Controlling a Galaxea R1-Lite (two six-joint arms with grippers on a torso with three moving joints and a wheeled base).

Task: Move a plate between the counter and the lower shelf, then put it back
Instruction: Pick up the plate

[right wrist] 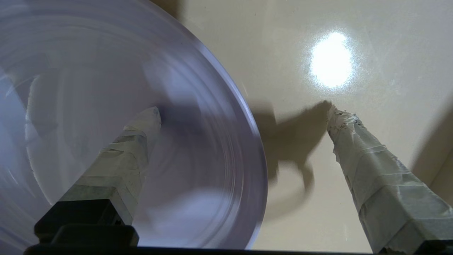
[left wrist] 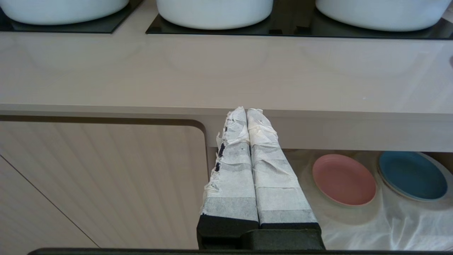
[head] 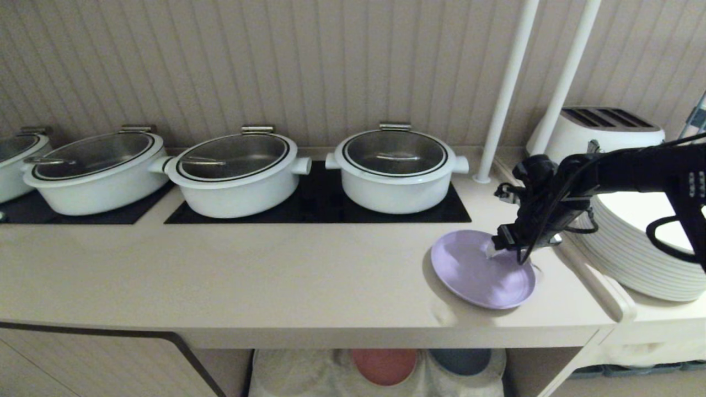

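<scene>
On the counter (head: 276, 275) lies the plate (head: 474, 273) flat (round, axisless), right tool (right wrist: 244, 113) spread astride its rim.

The bench (head: 248, 275) lies bare across the lower middle of the frame, open for a pass. Three white pots (head: 394, 168) block the upper middle. At right, two white poles (head: 510, 82), a stack of white plates (head: 640, 253) and a toaster (head: 606, 129) crowd the side ledge beside the purple plate (head: 480, 270).

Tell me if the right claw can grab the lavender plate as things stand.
Probably yes: the right claw is open and straddles the plate's rim, one finger over the plate, the other over the bare counter; nothing blocks it.
</scene>
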